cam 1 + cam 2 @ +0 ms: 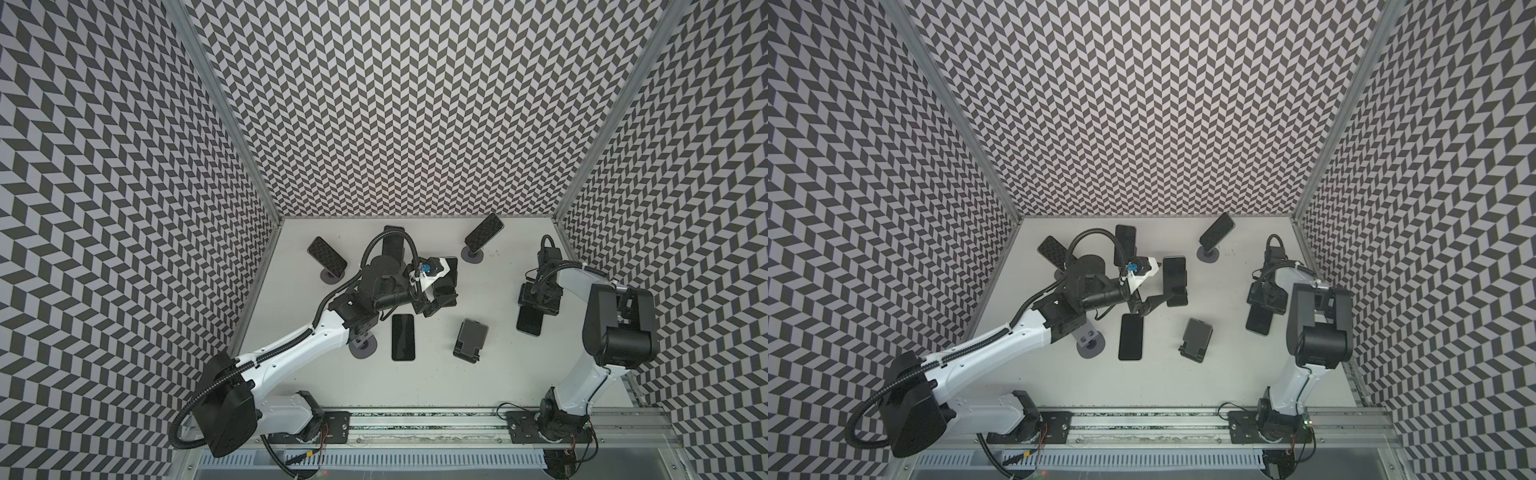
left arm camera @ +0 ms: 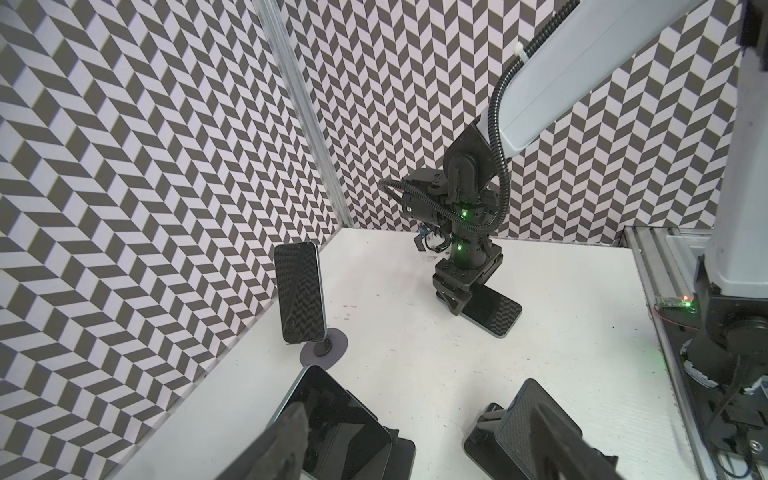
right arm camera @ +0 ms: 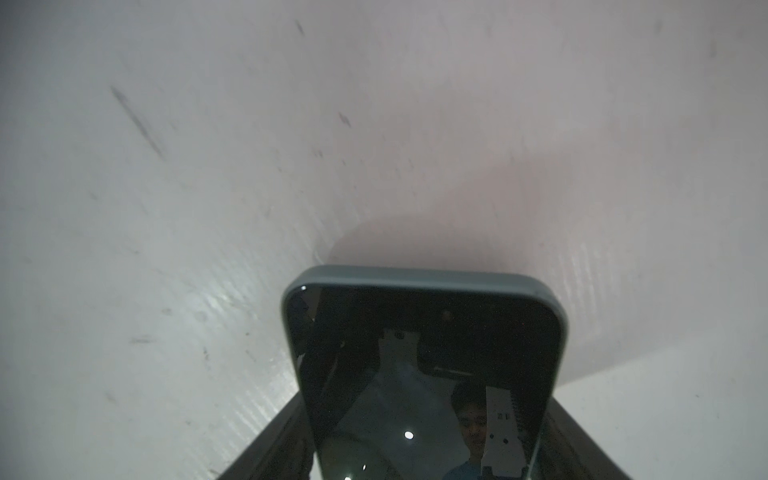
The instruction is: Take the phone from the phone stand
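A dark phone (image 1: 448, 274) (image 1: 1174, 272) leans on a black phone stand (image 1: 1177, 300) in the middle of the table. My left gripper (image 1: 436, 303) (image 1: 1156, 303) is open high above the table. In the left wrist view one finger (image 2: 278, 444) overlaps the phone (image 2: 332, 415) and the other (image 2: 557, 440) crosses an empty black stand (image 2: 519, 428). At the right, my right gripper (image 1: 536, 309) (image 3: 424, 457) is open around a second phone (image 1: 530, 324) (image 3: 424, 353) that lies flat on the table, its fingers at both long edges.
Three more phones stand on stands along the back: left (image 1: 327, 252), centre (image 1: 393, 243), right (image 1: 484, 235). A phone (image 1: 403, 337) lies flat in front of the left gripper. An empty round grey stand (image 1: 363, 347) sits under the left forearm. Patterned walls close three sides.
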